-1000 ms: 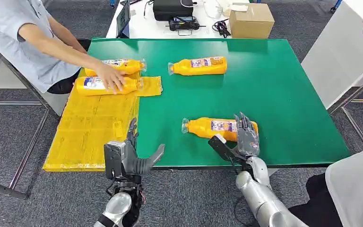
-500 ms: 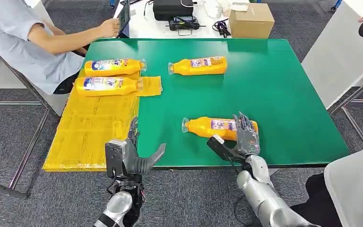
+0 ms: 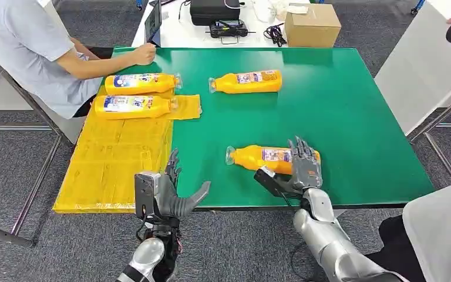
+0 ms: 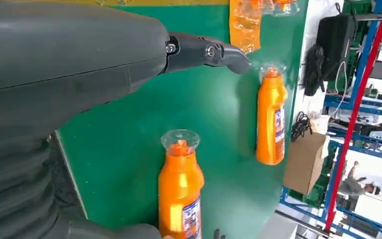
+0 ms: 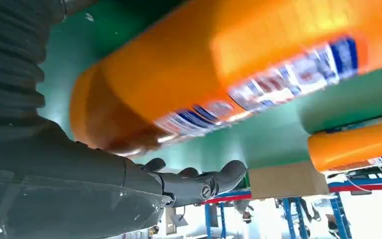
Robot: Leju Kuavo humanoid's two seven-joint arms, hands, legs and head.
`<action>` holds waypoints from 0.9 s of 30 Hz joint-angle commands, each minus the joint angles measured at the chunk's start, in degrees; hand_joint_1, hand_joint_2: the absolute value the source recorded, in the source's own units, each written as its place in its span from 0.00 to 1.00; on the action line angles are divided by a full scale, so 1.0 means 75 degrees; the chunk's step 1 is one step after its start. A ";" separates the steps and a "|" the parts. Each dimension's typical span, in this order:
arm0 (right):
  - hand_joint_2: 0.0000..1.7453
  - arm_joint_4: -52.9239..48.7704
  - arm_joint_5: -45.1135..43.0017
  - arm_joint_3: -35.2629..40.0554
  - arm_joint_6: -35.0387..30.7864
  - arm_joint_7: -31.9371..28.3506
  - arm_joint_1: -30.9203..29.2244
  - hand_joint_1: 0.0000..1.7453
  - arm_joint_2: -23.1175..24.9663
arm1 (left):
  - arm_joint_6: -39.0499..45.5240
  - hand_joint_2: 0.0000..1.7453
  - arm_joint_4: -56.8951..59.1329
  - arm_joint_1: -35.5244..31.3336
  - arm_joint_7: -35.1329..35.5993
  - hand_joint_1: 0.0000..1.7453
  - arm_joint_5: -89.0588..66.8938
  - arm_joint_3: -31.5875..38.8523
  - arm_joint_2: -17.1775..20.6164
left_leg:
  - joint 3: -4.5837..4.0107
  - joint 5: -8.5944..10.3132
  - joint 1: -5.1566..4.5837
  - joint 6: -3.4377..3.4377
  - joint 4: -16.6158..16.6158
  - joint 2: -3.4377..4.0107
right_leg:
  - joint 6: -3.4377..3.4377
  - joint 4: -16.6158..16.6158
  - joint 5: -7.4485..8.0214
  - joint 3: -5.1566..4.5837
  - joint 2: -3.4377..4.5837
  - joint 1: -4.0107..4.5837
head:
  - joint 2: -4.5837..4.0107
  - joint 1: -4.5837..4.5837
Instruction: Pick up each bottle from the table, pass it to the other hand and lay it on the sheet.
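The right hand [image 3: 301,169] lay with fingers spread over the base end of the near bottle [image 3: 264,158], which rested on its side on the table [image 3: 352,117], not yet gripped. The left hand [image 3: 167,197] hung open at the table's near edge beside the sheet [image 3: 117,153], likely placed to receive the pass (two bottles already lay at the sheet's far end).

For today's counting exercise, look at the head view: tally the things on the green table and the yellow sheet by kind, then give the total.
Orange bottles: 4 — two on the yellow sheet, one at the far middle of the table, one by the right hand.
Yellow sheets: 1.
Robot hands at the table edge: 2 — left hand, right hand.
Total: 7.
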 commanded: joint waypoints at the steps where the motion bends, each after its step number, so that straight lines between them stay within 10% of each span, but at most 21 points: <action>1: 1.00 0.0571 0.0132 0.0394 0.0072 -0.0035 -0.0608 0.00 0.0113 | 0.0008 1.00 0.0473 -0.0385 -0.0001 0.00 -0.0002 -0.0277 0.0156 | 0.0035 -0.0013 0.0001 -0.0013 -0.0001 0.0016 | -0.0019 0.0004 -0.0011 0.0028 0.0013 0.0003 | 0.0000 -0.0003; 27: 1.00 0.1511 0.0533 0.0412 0.0910 0.1058 -0.0788 0.00 -0.0258 | -0.0550 1.00 0.0657 -0.0436 0.0350 0.00 0.0662 -0.0391 0.0158 | 0.0033 -0.0004 0.0000 -0.0008 -0.0008 -0.0011 | -0.0013 -0.0009 -0.0009 0.0035 -0.0014 0.0001 | 0.0000 0.0000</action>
